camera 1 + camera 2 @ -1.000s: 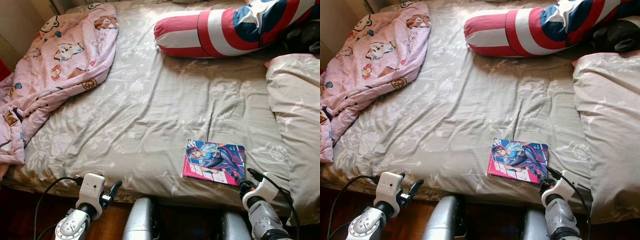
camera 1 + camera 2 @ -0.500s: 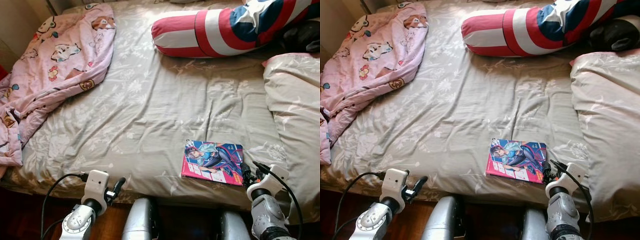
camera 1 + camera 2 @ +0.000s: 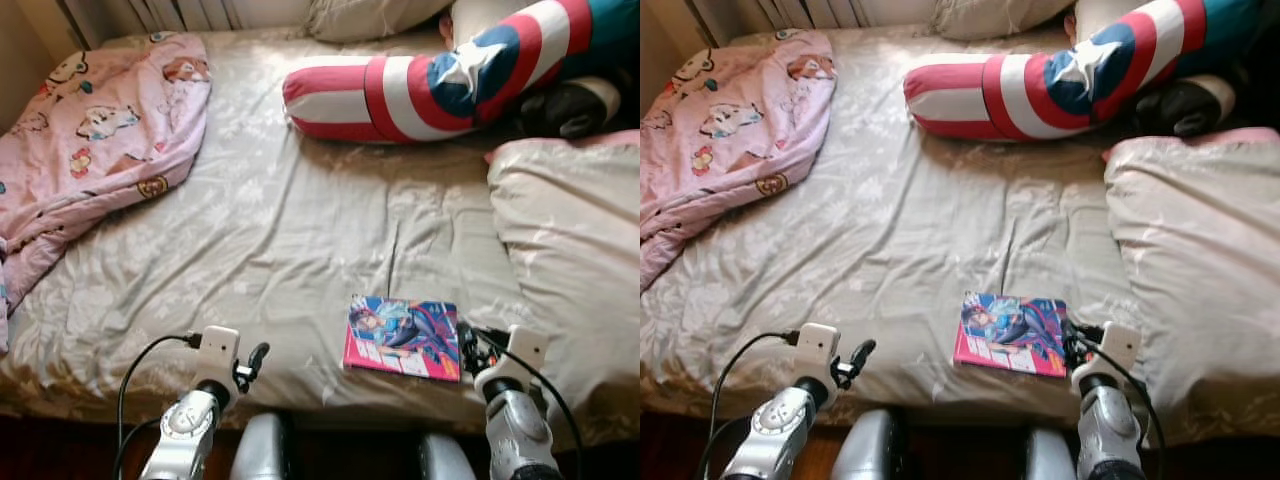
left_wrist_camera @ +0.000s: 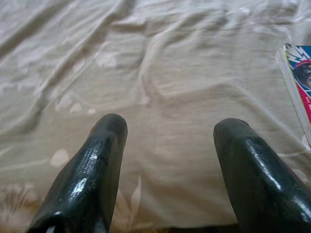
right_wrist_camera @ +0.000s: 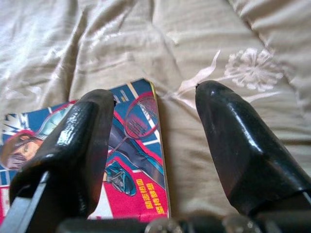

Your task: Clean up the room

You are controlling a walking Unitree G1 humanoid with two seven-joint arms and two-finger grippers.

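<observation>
A colourful comic book (image 3: 402,337) lies flat on the grey floral sheet (image 3: 270,230), near the bed's front edge. My right gripper (image 3: 468,345) is open at the book's right edge. In the right wrist view one finger (image 5: 77,141) hangs over the book's cover (image 5: 133,145) and the other finger (image 5: 238,145) over bare sheet. My left gripper (image 3: 256,358) is open above the sheet at the front edge, left of the book. Its fingers (image 4: 92,165) hold nothing, and the book's edge (image 4: 297,73) shows off to one side.
A crumpled pink cartoon blanket (image 3: 90,130) covers the bed's far left. A red, white and blue bolster (image 3: 420,85) lies across the back, with a dark object (image 3: 565,105) beside it. A large grey pillow (image 3: 570,240) fills the right side. Another pillow (image 3: 370,15) lies at the head.
The camera has tilted up, showing more of the bed's head. My right gripper has come up to the book's right edge. The left arm has reached slightly further over the bed's edge.
</observation>
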